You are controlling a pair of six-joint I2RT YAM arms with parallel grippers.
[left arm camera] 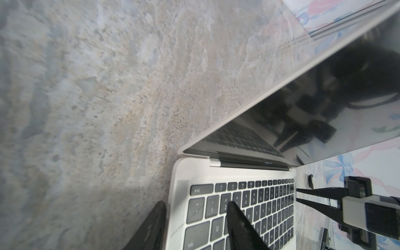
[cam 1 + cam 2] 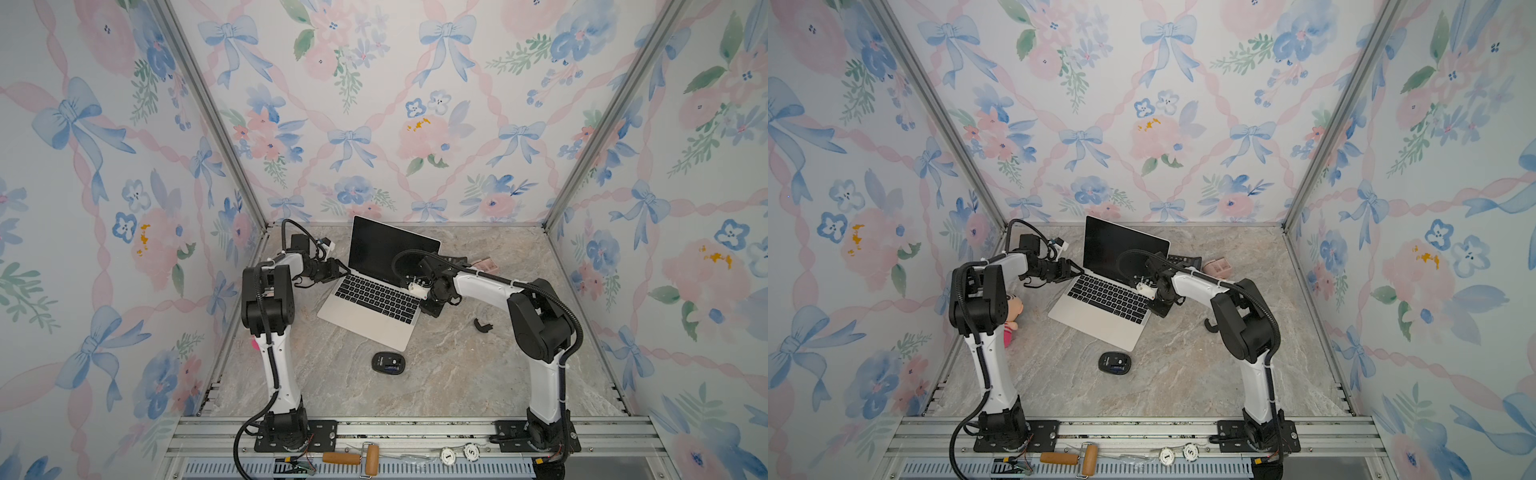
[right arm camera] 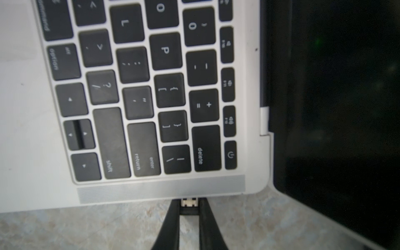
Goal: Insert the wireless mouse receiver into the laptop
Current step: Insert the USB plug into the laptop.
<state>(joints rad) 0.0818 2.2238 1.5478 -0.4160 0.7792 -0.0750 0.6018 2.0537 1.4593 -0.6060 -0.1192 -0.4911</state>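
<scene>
Where the marble-patterned tabletop fills the lower middle of both top views, the items are as follows.

Laptop: pale silver-gold, lid open, screen dark, keys black. It lies at an angle just below the frame's centre, with the screen toward the back wall.

Wireless mouse receiver: a tiny dark stub with a pale metal plug, seen only in the right wrist view. It is pinched between two black fingers. The plug end sits right at the laptop's side edge, by the speaker grille beside the return and delete keys. Whether the plug has entered a port cannot be told.

Right gripper: clamped on the wireless mouse receiver, fingers nearly together. It is at the laptop's right-hand edge in both top views.

Left gripper: fingers apart, astride the laptop's left-hand edge near the hinge. One finger is over the number keys and the other is over the tabletop. Contact cannot be told.

Mouse: black, oval, with a blue part showing on its upper face. It sits below the laptop in the frame, apart from it.

Cover piece: curved and black, right of the laptop.

Calculator: black, behind the laptop's right side and partly hidden by the right arm. A pinkish box sits just beside it.
</scene>
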